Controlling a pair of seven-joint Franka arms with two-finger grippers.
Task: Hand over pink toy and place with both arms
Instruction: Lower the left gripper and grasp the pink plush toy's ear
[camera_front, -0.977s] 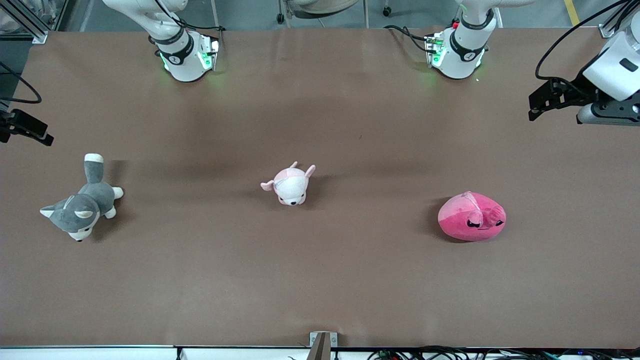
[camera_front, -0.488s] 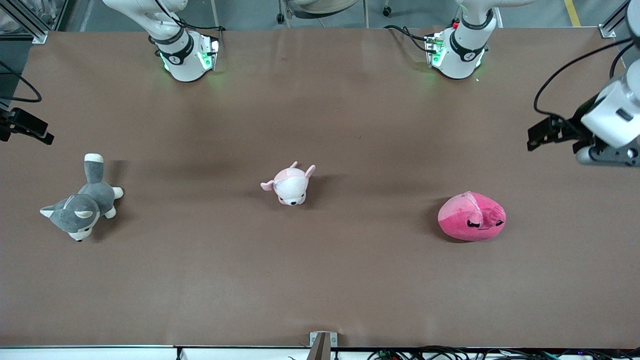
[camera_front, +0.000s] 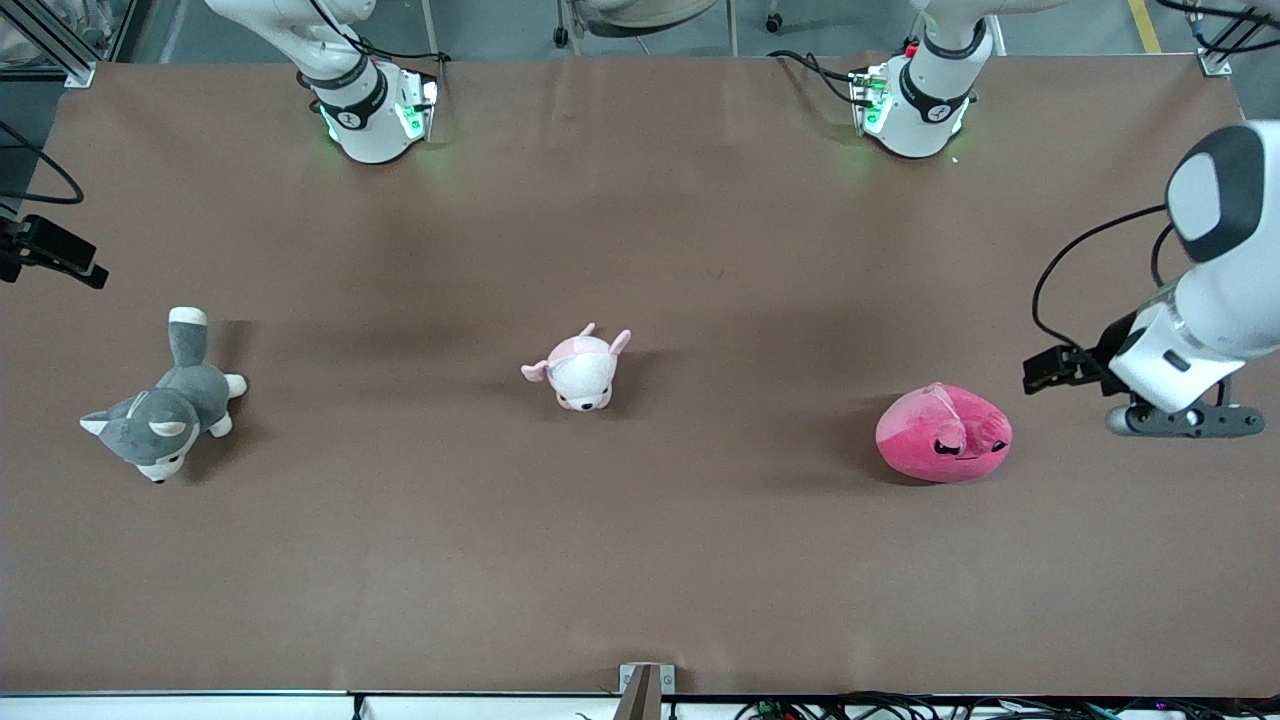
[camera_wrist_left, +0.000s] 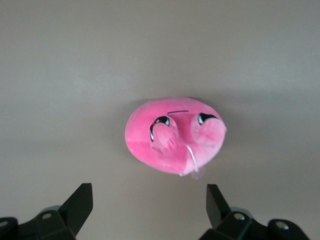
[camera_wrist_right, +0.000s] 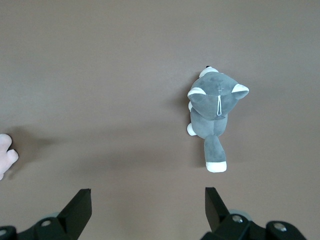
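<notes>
Your left gripper hung with its fingers spread wide over the surface beside the pink toy, which lay untouched toward the left arm's end. Your right gripper, also spread open, waited above the grey husky plush.

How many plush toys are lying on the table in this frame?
3. Grey-and-white husky plush toward the right arm's end; small pale pink-and-white eared plush mid-table; bright magenta round blob plush toward the left arm's end. None looks hidden.
</notes>
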